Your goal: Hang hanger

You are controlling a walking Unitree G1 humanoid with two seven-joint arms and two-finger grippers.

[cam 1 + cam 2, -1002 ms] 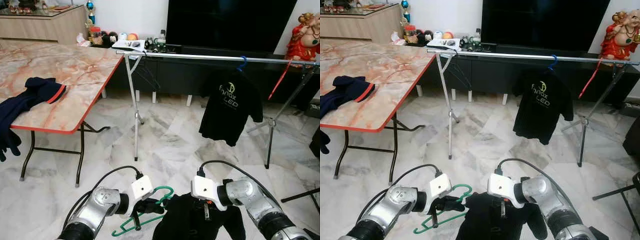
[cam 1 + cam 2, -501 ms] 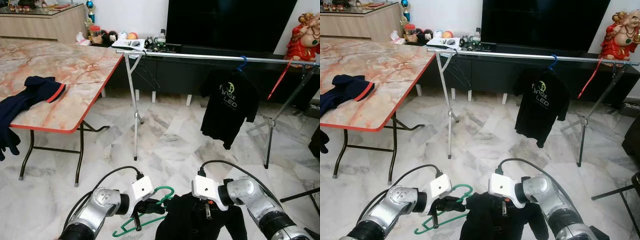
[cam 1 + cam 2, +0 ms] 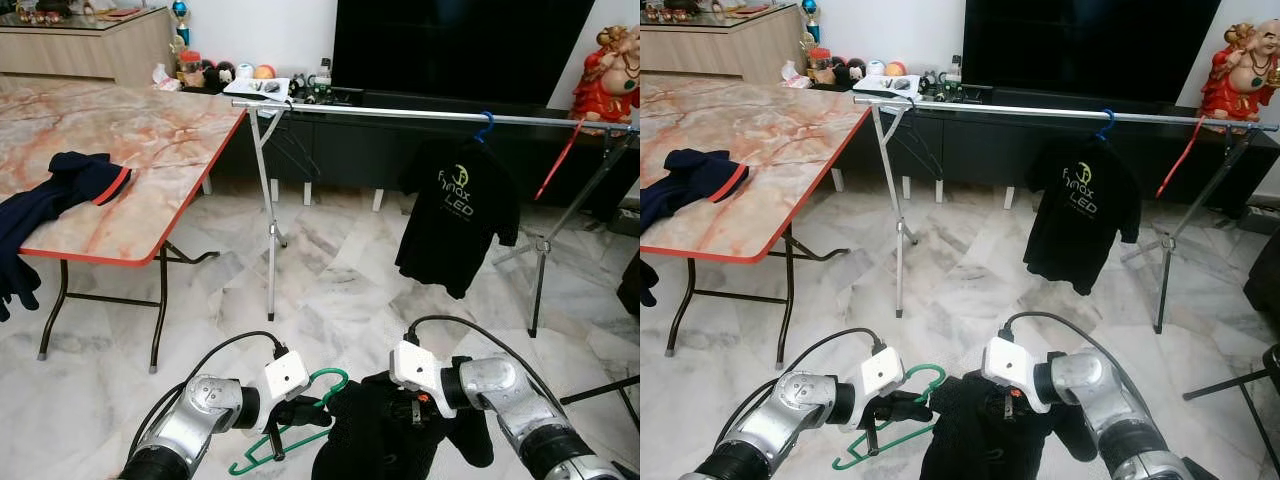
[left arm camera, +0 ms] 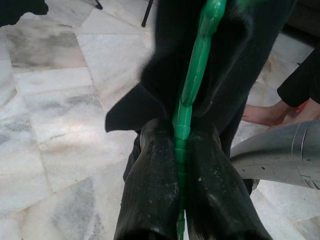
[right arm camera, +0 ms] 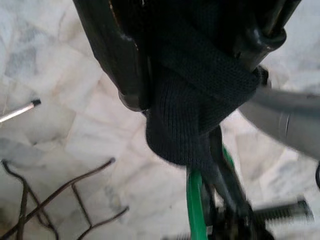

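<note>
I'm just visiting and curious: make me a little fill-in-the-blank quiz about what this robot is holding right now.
1. The left gripper is shut on a hanger coloured ____.
2. The right gripper is shut on a ____ garment.
3. On the clothes rail hangs a black T-shirt from a ____ hanger.
4. The dark jacket lies on the ____.

Missing words: green; black; blue; table

Home living room: big TV [image 3: 460, 45], marble floor [image 3: 340, 290], figurine [image 3: 605, 75].
</note>
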